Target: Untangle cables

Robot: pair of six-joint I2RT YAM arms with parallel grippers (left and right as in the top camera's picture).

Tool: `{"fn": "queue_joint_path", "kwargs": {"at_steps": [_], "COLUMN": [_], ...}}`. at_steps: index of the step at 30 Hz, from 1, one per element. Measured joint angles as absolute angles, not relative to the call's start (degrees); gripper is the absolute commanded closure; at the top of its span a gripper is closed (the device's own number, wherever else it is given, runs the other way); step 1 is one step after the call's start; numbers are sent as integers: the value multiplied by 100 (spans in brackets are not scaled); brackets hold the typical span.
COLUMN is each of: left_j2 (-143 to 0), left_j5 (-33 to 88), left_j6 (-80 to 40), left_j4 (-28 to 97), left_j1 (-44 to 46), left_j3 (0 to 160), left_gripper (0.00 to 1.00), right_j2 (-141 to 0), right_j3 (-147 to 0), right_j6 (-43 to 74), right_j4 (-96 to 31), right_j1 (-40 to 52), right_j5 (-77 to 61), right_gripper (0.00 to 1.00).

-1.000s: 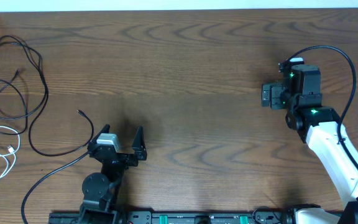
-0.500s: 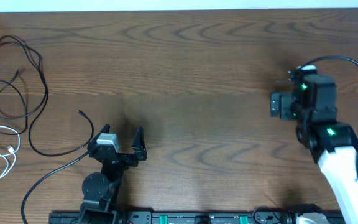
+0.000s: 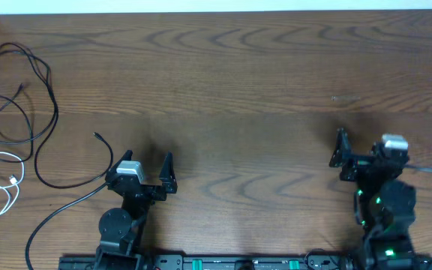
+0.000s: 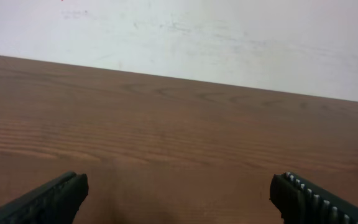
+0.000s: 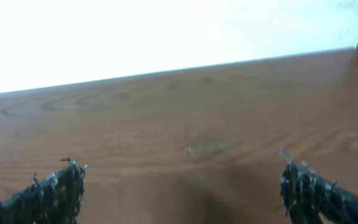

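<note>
The cables lie at the table's far left in the overhead view. Black cables point(image 3: 21, 90) form loose overlapping loops, and one black end point(image 3: 96, 136) reaches toward my left gripper. A white cable point(image 3: 2, 187) is coiled below them near the left edge. My left gripper point(image 3: 147, 160) stands open near the front edge, right of the cables, with nothing between its fingers point(image 4: 48, 199). My right gripper point(image 3: 366, 142) is open and empty at the front right, far from the cables. Both wrist views show only bare wood between the jaws of the left gripper point(image 4: 179, 193) and the right gripper point(image 5: 182, 186).
The brown wooden table point(image 3: 231, 82) ends at a white wall point(image 4: 197, 37) at the back. A black cord point(image 3: 58, 214) runs from the left gripper's wrist toward the front left edge.
My right arm has drawn back from the right middle of the table to the front edge, turning its open gripper to face the back wall. The left arm and the cables have not moved.
</note>
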State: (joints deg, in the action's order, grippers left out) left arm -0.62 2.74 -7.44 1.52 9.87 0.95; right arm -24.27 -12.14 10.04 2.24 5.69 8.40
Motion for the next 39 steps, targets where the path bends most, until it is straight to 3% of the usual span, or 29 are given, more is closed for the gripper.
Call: {"fn": "queue_joint_path", "kwargs": {"at_steps": [3, 14, 39], "left_j2": [-60, -62, -62], "left_j5": [270, 272, 270], "left_j6": [-744, -744, -744], "left_j4": [154, 161, 161], "left_j1": [987, 987, 987], "left_j3": [99, 102, 102], "left_gripper": [2, 1, 1], "right_j2": [-1619, -117, -69], "right_j3": [-161, -36, -36], "right_j6": [1253, 1361, 115], "right_j4": [1107, -333, -362], "right_j1": [569, 569, 303], "right_j5": [810, 720, 585], "right_gripper": [1, 1, 1]}}
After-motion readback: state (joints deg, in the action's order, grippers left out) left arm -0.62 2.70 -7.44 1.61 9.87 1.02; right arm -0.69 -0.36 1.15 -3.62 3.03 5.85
